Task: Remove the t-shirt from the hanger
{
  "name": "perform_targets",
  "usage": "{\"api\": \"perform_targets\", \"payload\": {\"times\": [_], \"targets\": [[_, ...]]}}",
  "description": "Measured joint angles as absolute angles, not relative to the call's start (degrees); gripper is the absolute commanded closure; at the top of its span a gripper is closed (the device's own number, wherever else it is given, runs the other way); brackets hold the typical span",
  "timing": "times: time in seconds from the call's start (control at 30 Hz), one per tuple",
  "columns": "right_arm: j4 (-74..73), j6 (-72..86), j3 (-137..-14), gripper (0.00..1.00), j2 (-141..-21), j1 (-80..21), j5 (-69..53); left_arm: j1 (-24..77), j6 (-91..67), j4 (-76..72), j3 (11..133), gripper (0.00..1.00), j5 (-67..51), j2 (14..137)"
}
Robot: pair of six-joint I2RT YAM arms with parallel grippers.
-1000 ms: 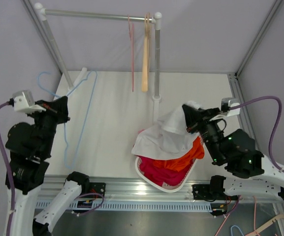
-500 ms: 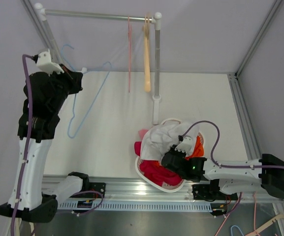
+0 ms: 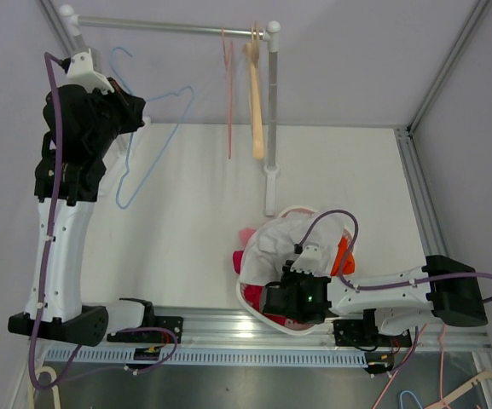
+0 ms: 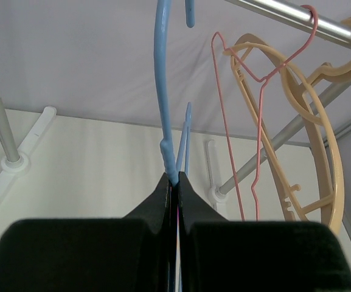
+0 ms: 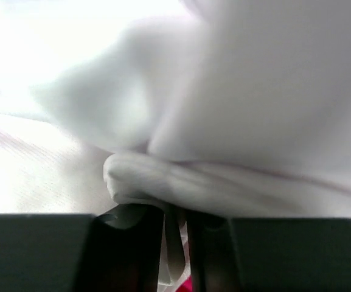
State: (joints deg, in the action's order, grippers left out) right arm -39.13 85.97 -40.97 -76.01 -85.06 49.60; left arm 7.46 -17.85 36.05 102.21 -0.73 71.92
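Rail (image 3: pixel 173 28) is near, so I should lift the hook over it squarely. Basket (image 3: pixel 240 288) holds the shirt (image 3: pixel 280 243), already off the hanger (image 4: pixel 160 73), which my left pincer (image 4: pixel 176 179) clamps by its wire. My right pincer (image 5: pixel 174 219) is starting to let go of shirt cloth, and I should release low.

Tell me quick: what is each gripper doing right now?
Left gripper: closed on the blue hanger, held up near the rail.
Right gripper: opening, letting go of the white t-shirt.
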Motion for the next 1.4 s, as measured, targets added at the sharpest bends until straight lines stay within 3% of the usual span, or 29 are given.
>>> {"api": "perform_targets", "payload": {"times": [0.07, 0.17, 0.2, 0.23, 0.3, 0.47, 0.57, 1.03, 1.4], "targets": [[-45.41, 85.84, -43.92, 0.76, -76.20, -85.65, 49.50, 7.44, -17.63, 36.53, 103.02, 0.99, -0.86, 72.05], [-55.75, 85.89, -49.63, 0.47, -77.36, -86.17, 49.71, 7.42, -17.37, 37.43, 104.64, 0.99, -1.15, 72.31], [-59.35, 85.76, -51.90, 0.33, -77.93, -86.19, 49.82, 7.42, -17.32, 37.65, 105.56, 0.99, -1.32, 72.62], [-61.80, 85.95, -53.65, 0.31, -78.24, -86.21, 50.04, 7.42, -17.26, 37.80, 106.50, 0.99, -1.54, 73.03], [-66.61, 85.27, -56.77, 0.17, -78.56, -86.30, 50.22, 7.40, -16.93, 38.09, 108.38, 0.99, -1.78, 74.08], [-72.66, 83.79, -60.77, 0.11, -77.41, -86.41, 50.57, 7.38, -16.40, 38.85, 111.37, 0.99, -1.91, 76.66], [-74.28, 81.91, -62.37, 0.00, -74.50, -86.43, 50.52, 7.35, -15.97, 39.66, 112.38, 0.99, -1.89, 78.04], [-66.61, 65.76, -67.61, 0.00, -63.79, -90.32, 50.76, 7.77, -15.33, 30.87, 115.85, 0.99, -4.10, 88.99], [-53.95, 56.40, -61.65, 0.01, -57.98, -90.96, 50.19, 14.28, -10.41, 28.69, 137.27, 0.99, -1.48, 106.34]]}}
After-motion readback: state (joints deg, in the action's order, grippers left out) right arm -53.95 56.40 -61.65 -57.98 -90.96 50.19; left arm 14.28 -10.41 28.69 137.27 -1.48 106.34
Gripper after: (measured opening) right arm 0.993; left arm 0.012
